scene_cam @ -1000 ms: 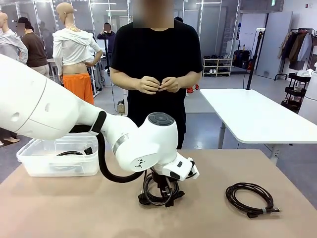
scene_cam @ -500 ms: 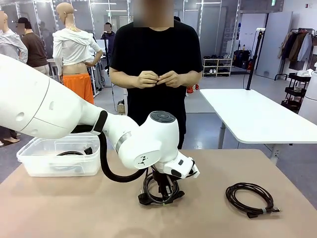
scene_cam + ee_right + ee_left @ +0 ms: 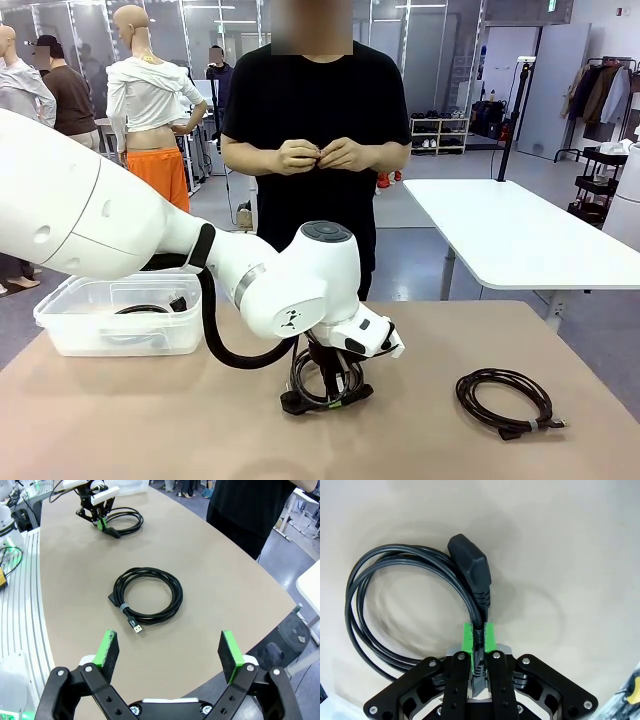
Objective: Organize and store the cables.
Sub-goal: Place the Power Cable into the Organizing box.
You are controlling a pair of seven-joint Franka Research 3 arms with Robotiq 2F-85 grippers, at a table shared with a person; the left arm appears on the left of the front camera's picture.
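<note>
one coiled black cable (image 3: 469, 562) sits clenched in the left gripper (image 3: 478, 631), right gripper (image 3: 170, 652) spread wide; next likely a lift into the clear bin (image 3: 100, 342).

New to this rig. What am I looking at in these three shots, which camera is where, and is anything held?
It's a two-armed white robot sharing a table with a person standing opposite. The front shot looks across from the robot's side. The other two come from a camera on each wrist. The left fingers, green-padded, are shut on one black cable coil mid-table. The right fingers stand open, holding nothing. A second coil, with a pale tie band, lies on the table in front of them. A third coil lies in the clear bin at the robot's left.
</note>
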